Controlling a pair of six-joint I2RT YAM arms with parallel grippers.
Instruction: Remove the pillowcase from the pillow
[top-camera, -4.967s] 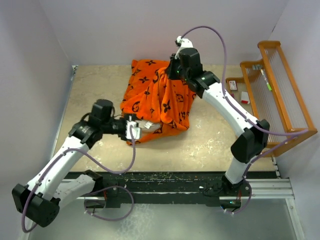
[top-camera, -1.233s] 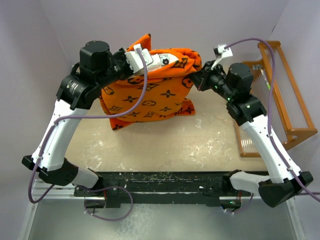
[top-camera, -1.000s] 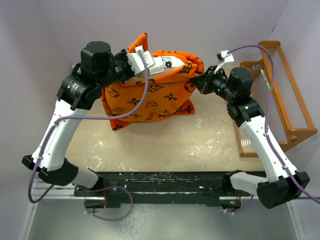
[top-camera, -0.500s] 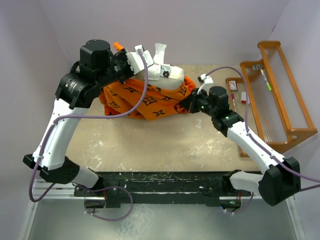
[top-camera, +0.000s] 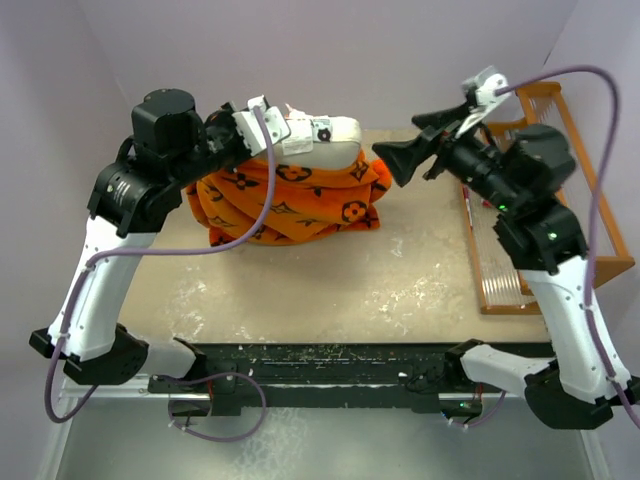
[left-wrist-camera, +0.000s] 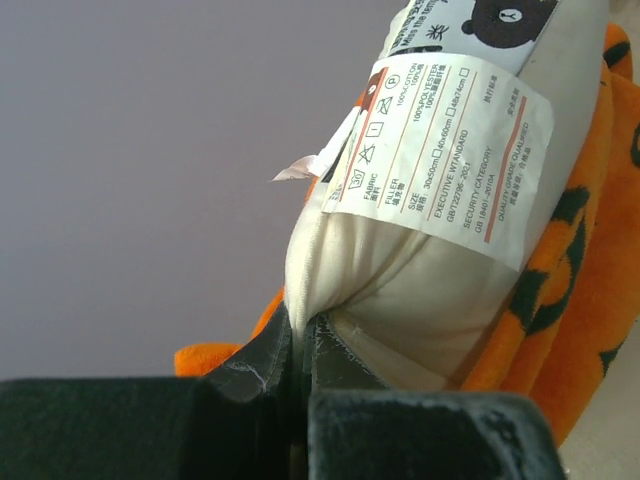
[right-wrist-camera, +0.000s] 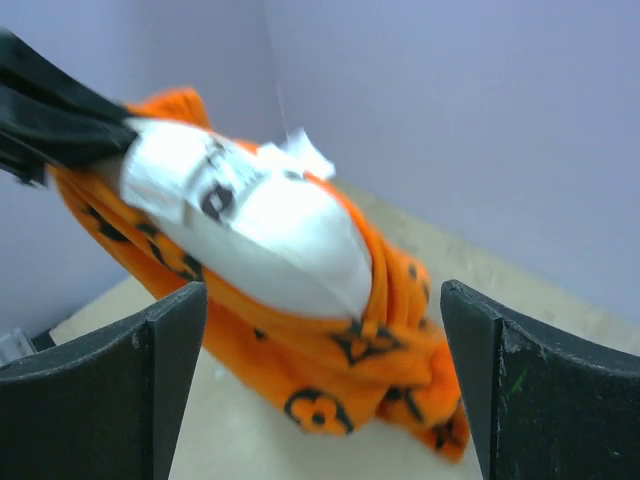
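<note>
The cream-white pillow (top-camera: 330, 133) is held up at the back of the table, its top end bare. My left gripper (top-camera: 268, 128) is shut on its seamed corner (left-wrist-camera: 298, 322), just below the printed care tag (left-wrist-camera: 440, 160). The orange pillowcase (top-camera: 290, 200) with dark motifs hangs bunched around the pillow's lower part above the table. My right gripper (top-camera: 412, 142) hovers open to the right of the pillowcase, touching nothing. In the right wrist view the pillow (right-wrist-camera: 270, 230) and the pillowcase (right-wrist-camera: 350, 370) lie beyond its wide-apart fingers (right-wrist-camera: 170, 385).
A wooden rack (top-camera: 548, 180) stands at the table's right edge behind my right arm. Purple walls close in the back and both sides. Bare beige tabletop (top-camera: 340, 290) lies in front of the pillowcase.
My right gripper has let go of the pillowcase, opened, and risen up and to the right. The pillowcase has slid lower, baring more of the pillow. The left gripper has closed on the pillow's corner.
</note>
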